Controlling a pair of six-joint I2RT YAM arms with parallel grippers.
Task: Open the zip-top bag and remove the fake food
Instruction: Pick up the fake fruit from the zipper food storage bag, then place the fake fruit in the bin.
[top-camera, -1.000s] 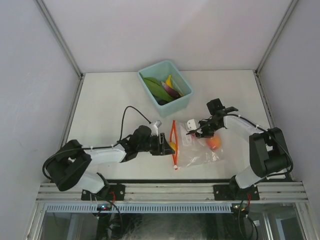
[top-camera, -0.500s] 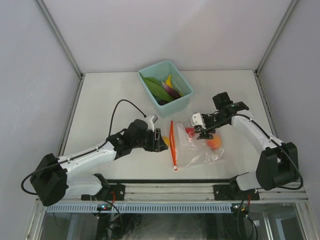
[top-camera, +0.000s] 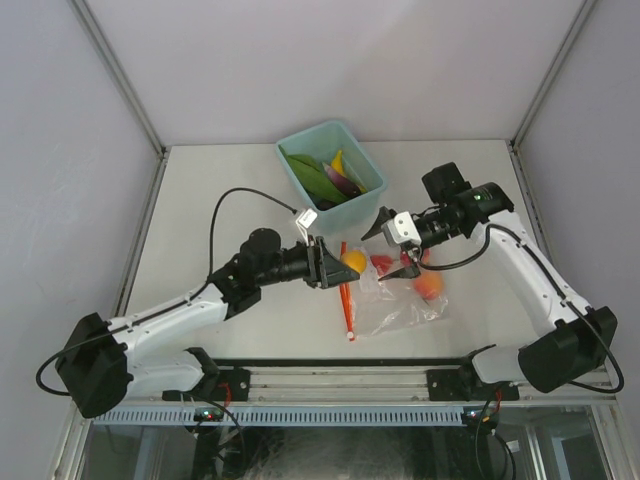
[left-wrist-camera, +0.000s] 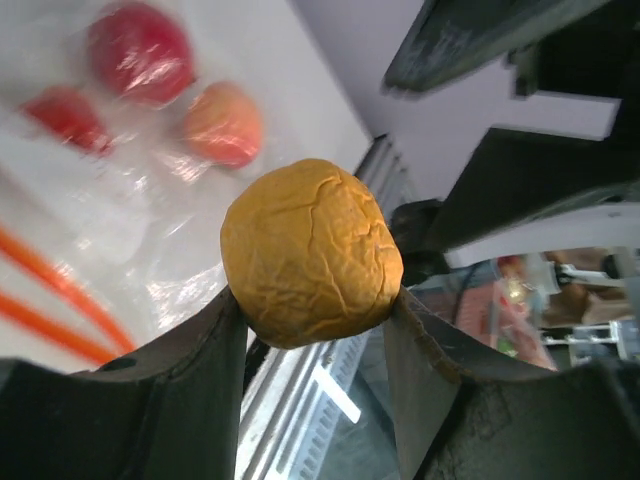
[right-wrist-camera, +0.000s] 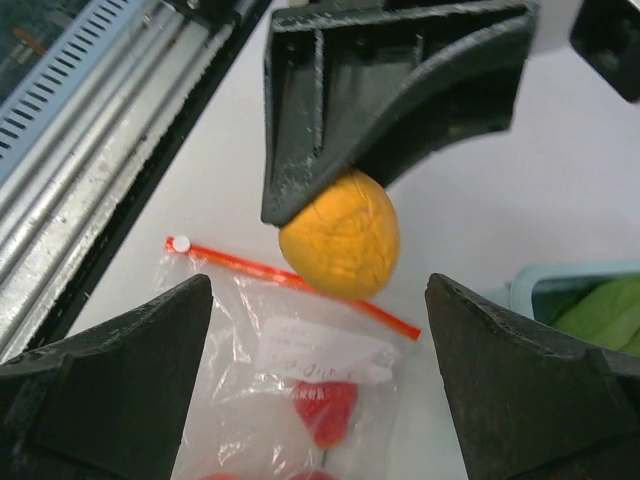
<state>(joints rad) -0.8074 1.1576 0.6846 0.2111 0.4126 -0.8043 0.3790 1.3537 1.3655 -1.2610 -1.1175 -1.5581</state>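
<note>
My left gripper (top-camera: 336, 268) is shut on a wrinkled yellow-orange piece of fake food (left-wrist-camera: 310, 250), held in the air just above the zip-top bag's red-orange zipper strip (top-camera: 346, 292). The clear bag (top-camera: 397, 297) lies flat on the table with a peach (top-camera: 429, 286) and red pieces (top-camera: 382, 263) inside. In the right wrist view, a white label (right-wrist-camera: 315, 355) and a red piece (right-wrist-camera: 325, 410) show through the plastic. My right gripper (top-camera: 391, 245) hovers over the bag with its jaws wide open and empty.
A teal bin (top-camera: 362, 207) at the back of the table holds a long green piece (top-camera: 312, 177), a yellow piece and a dark purple one. The metal rail (top-camera: 340, 380) runs along the near table edge. Both arms meet over the bag mouth.
My right gripper has opened, let go of the bag and lifted away. My left gripper has drawn the yellow-orange piece from the bag mouth and raised it.
</note>
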